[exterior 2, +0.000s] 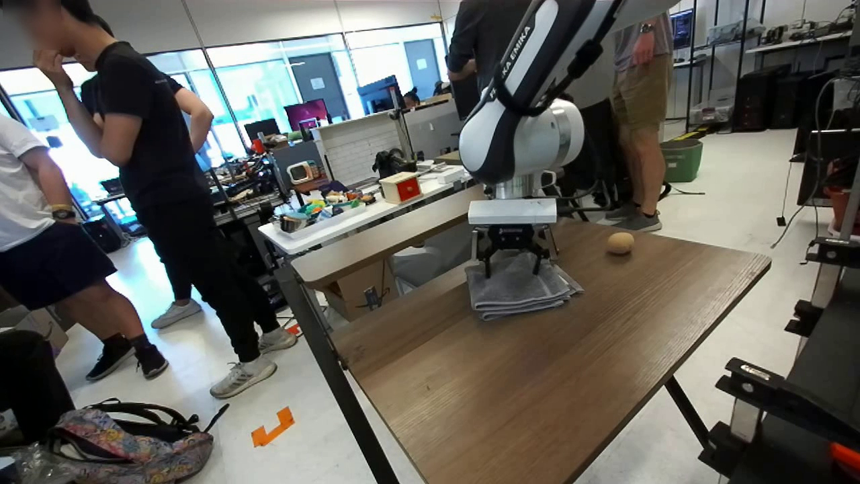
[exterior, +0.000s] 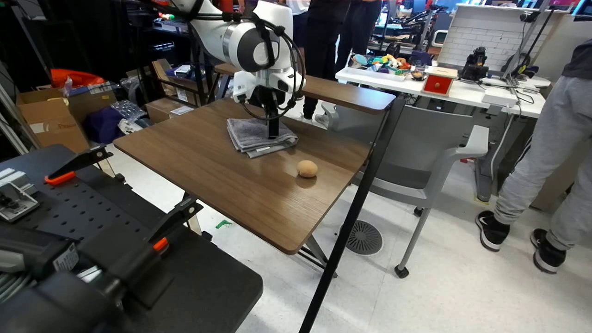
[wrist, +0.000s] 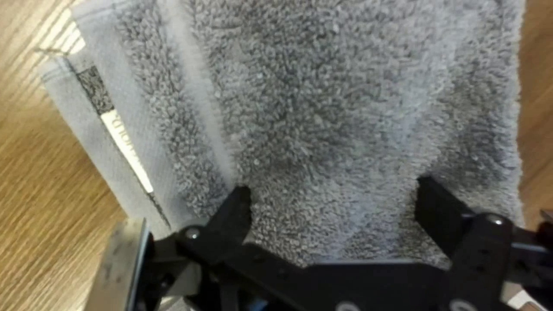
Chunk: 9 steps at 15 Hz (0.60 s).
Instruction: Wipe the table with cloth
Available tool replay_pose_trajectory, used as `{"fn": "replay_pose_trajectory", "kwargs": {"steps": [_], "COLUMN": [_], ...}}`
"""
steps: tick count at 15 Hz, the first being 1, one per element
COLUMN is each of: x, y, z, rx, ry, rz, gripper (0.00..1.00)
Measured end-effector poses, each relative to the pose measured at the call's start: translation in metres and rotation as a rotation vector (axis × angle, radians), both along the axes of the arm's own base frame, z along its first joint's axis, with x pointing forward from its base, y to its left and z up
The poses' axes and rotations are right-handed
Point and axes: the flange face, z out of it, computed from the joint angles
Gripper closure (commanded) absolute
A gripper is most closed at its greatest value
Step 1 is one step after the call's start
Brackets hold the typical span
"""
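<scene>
A folded grey cloth lies on the brown wooden table point(exterior: 199, 157), as both exterior views show point(exterior: 243, 129) point(exterior 2: 521, 296). In the wrist view the cloth point(wrist: 311, 108) fills most of the picture, with a pale label strip along its left edge. My gripper point(exterior 2: 512, 269) points straight down over the cloth. Its two black fingers are wide apart in the wrist view point(wrist: 333, 185), with flat cloth between them and nothing pinched. The fingertips are at or just above the cloth's top; whether they touch it I cannot tell.
A round tan object point(exterior: 306, 169), like a potato or egg, lies on the table near the cloth; it also shows in an exterior view point(exterior 2: 619, 243). A raised shelf point(exterior: 342, 92) runs along one table edge. A grey chair point(exterior: 416, 152) stands beside the table. People stand nearby.
</scene>
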Motion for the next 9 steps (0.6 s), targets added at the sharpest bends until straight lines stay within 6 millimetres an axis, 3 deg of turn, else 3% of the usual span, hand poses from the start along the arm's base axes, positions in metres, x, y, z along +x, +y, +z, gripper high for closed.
{"fn": "replay_pose_trajectory", "kwargs": {"steps": [5, 9], "x": [-0.003, 0.001], "y": [0.012, 0.043], "z": [-0.017, -0.024], "rx": [0.029, 0.109], "ry": [0.081, 0.077], "rz": [-0.016, -0.042], "gripper": [0.00, 0.00]}}
